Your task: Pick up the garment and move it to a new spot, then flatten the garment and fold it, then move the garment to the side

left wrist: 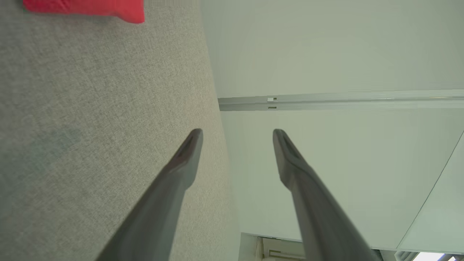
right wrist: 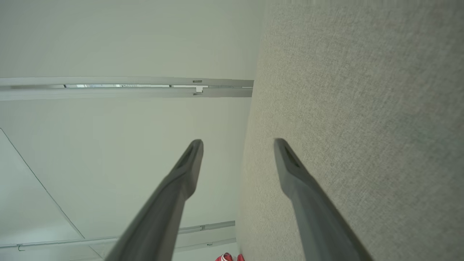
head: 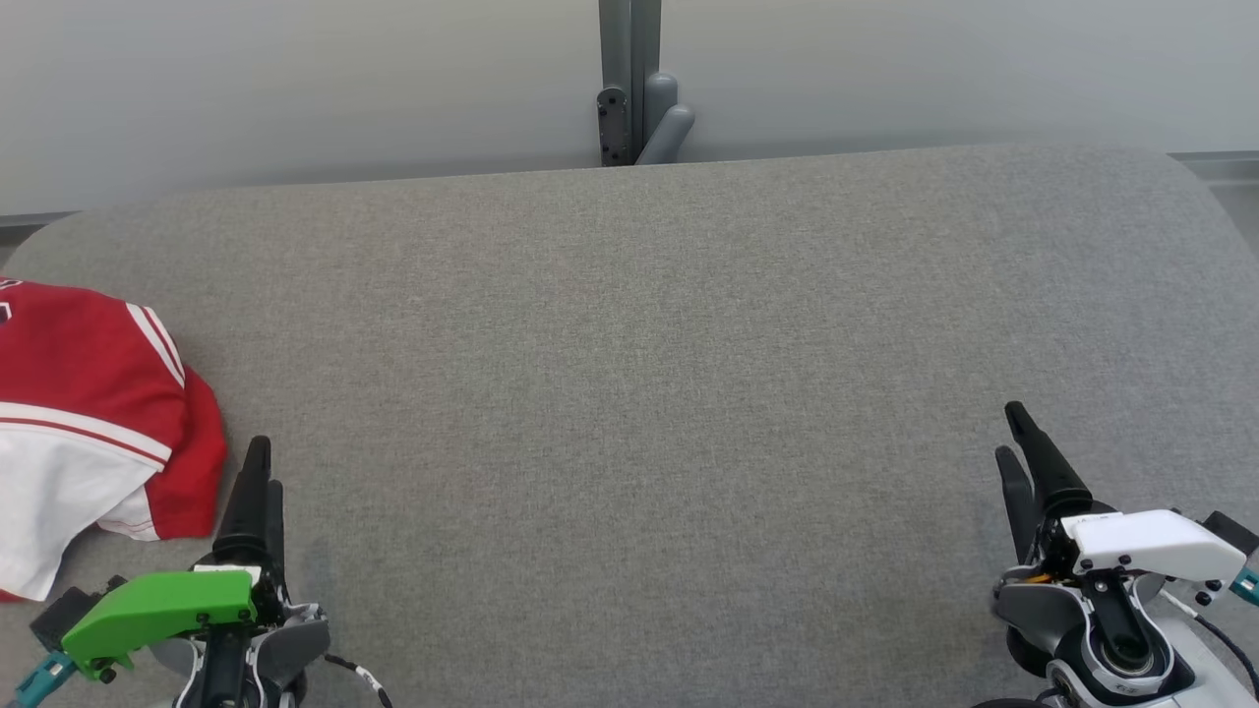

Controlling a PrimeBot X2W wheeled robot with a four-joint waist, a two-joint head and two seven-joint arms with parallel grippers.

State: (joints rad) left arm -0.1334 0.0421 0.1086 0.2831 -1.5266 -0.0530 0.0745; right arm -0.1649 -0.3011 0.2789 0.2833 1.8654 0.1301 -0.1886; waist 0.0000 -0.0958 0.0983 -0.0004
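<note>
Garment is lying crumpled just left of the left claw; both it and the right claw are gaping empty. Pickup is pending, likely needing a leftward reach.

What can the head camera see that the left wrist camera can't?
Head view extra: the right hand, open, the white part and stripes of the garment, and a grey post behind the table. Left wrist view extra: a pale rail running across the wall, plus a close look at the gap between the fingers of the left hand. Both share: the red garment lying on the grey table, and the left hand, open and holding nothing.
</note>
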